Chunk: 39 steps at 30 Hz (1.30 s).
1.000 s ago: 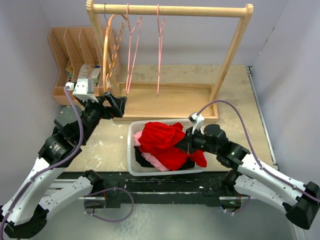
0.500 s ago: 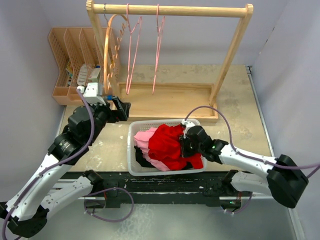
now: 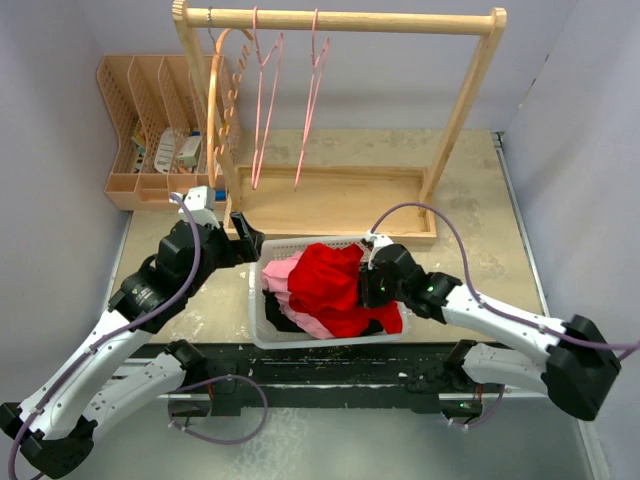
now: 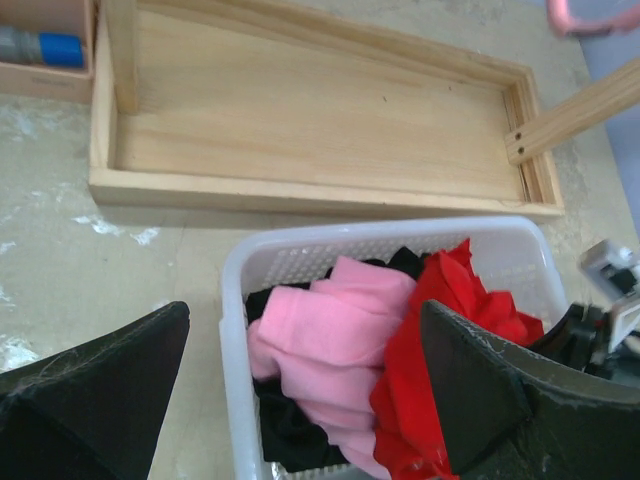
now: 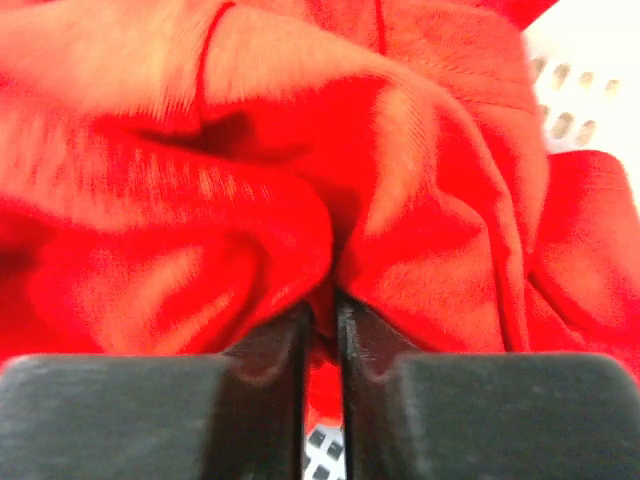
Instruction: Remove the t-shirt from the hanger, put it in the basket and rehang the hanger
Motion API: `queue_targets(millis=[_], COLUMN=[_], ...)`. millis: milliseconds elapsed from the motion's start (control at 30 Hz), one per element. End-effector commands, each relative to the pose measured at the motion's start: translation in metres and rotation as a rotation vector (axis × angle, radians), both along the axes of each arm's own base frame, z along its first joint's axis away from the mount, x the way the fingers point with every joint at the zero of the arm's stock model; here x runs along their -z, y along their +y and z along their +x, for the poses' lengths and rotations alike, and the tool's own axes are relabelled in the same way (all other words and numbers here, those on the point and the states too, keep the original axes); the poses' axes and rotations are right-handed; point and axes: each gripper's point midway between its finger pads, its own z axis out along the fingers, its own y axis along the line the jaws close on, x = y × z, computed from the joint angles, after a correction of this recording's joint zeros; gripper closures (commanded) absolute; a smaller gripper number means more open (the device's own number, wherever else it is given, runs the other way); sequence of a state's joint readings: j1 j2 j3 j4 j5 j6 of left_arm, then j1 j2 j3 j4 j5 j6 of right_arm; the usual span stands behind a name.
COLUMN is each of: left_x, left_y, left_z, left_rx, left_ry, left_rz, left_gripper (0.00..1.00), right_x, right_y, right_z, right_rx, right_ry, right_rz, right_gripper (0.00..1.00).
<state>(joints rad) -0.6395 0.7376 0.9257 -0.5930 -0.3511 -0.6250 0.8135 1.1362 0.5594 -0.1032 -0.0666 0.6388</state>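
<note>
The red t-shirt (image 3: 330,285) lies bunched in the white basket (image 3: 262,268), off any hanger; it fills the right wrist view (image 5: 300,180) and shows in the left wrist view (image 4: 450,340). My right gripper (image 3: 372,287) is shut on a fold of the red t-shirt (image 5: 322,310) over the basket's right part. My left gripper (image 3: 243,238) is open and empty, above the basket's left rim (image 4: 235,330). Pink hangers (image 3: 265,90) hang bare on the wooden rack's rail (image 3: 350,20).
A pink garment (image 4: 330,330) and a black one (image 4: 285,430) lie in the basket under the red shirt. The rack's wooden base tray (image 3: 330,200) stands just behind the basket. A pinkish plastic slotted organizer (image 3: 150,110) sits at the back left.
My right gripper has moved down with its fold of the red t-shirt. My left arm has come down and forward, from the rack's post to the basket's left rim.
</note>
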Motion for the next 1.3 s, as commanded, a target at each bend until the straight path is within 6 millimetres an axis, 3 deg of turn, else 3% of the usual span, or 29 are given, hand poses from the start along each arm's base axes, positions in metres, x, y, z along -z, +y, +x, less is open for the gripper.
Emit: queue_targets(millis=[0, 67, 133, 233, 300, 400, 533, 667, 800, 1000, 1100, 1267], left_x=[0.010, 0.019, 0.029, 0.027, 0.021, 0.012, 0.008, 0.014, 0.038, 0.043, 0.046, 0.044], left_y=[-0.023, -0.027, -0.025, -0.014, -0.006, 0.004, 0.005, -0.003, 0.008, 0.017, 0.036, 0.057], left_z=[-0.009, -0.011, -0.014, -0.014, -0.012, -0.010, -0.009, -0.012, -0.017, -0.021, -0.026, -0.029], left_rx=[0.105, 0.103, 0.068, 0.003, -0.048, -0.102, -0.084, 0.006, -0.060, -0.069, -0.143, -0.217], left_ry=[0.024, 0.043, 0.067, 0.068, 0.066, 0.075, 0.057, 0.019, 0.104, 0.067, 0.055, 0.027], left_rz=[-0.090, -0.143, -0.185, -0.199, -0.195, -0.172, -0.133, -0.095, -0.073, -0.058, -0.046, 0.001], left_gripper=[0.01, 0.01, 0.01, 0.01, 0.01, 0.01, 0.01, 0.01, 0.01, 0.01, 0.01, 0.01], right_x=[-0.054, -0.083, -0.108, -0.142, -0.159, -0.169, -0.165, -0.163, -0.171, -0.167, -0.158, -0.140], right_y=[-0.019, -0.020, -0.022, -0.022, -0.019, -0.009, 0.003, -0.010, -0.046, -0.122, -0.165, -0.219], right_z=[0.010, 0.010, 0.009, 0.007, 0.006, 0.009, 0.018, 0.031, 0.058, 0.103, 0.116, 0.126], right_rx=[0.024, 0.013, 0.002, -0.008, -0.022, -0.043, -0.055, 0.056, 0.264, 0.530, 0.652, 0.816], right_ry=[-0.131, -0.189, -0.241, -0.310, -0.351, -0.381, -0.383, -0.394, -0.489, -0.497, -0.477, -0.406], right_rz=[-0.040, -0.004, 0.033, 0.096, 0.147, 0.195, 0.201, 0.162, 0.064, 0.043, 0.023, 0.035], right_gripper=[0.75, 0.62, 0.58, 0.58, 0.65, 0.78, 0.89, 0.96, 0.92, 0.90, 0.90, 0.90])
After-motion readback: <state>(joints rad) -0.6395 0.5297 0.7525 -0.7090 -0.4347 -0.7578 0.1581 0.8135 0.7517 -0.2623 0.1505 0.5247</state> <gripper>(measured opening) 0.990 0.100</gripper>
